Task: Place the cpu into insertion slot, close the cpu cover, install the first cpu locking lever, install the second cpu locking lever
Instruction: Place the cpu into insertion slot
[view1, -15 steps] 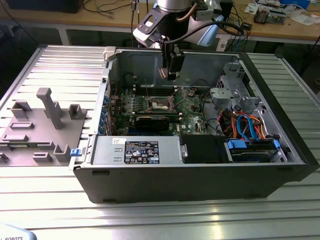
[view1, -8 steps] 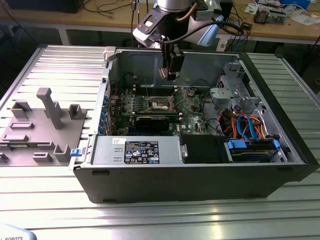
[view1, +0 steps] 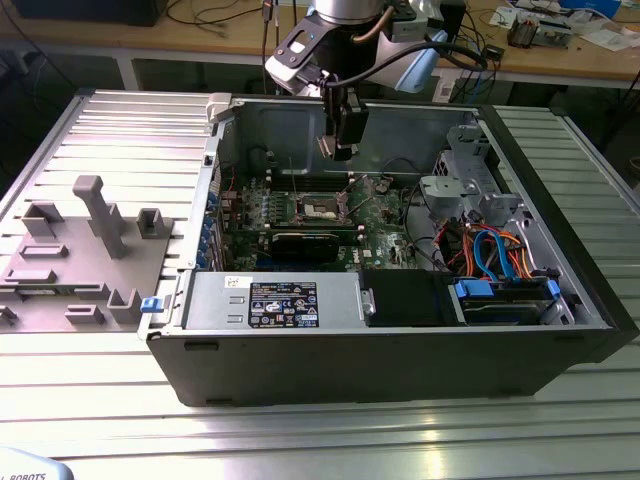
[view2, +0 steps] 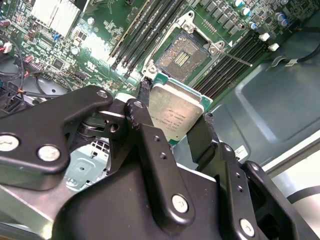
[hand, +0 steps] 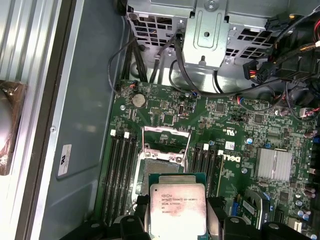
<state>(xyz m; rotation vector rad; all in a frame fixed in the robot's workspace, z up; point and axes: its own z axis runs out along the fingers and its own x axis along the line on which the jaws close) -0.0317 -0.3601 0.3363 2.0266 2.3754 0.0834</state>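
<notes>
At the exterior view's left, a grey fixture block (view1: 85, 250) is sitting on the ribbed metal table (view1: 100, 120). Toward the right, the open computer case (view1: 400, 360) is lying on that table, and the green motherboard (view1: 300, 225) is showing inside it. Your gripper (view1: 338, 148) is hanging above the board, clear of it and near the insertion slot (view1: 318, 208). It is pinching the cpu (view2: 176, 107) by two opposite edges. In the second wrist view a black finger (view2: 142, 120) is pressing on each side, closed only as far as the chip's width allows. The cpu is riding flat in that grip with its silver-grey top facing the wrist cameras, in the air and apart from the slot. In the first wrist view the slot is lying open with its dark centre bare, and the cpu cover (hand: 167, 129) is looking raised off it. Further to the exterior view's right, a metal drive cage (view1: 465, 175) and blue and orange cables (view1: 495, 250) are occupying that end of the case.
</notes>
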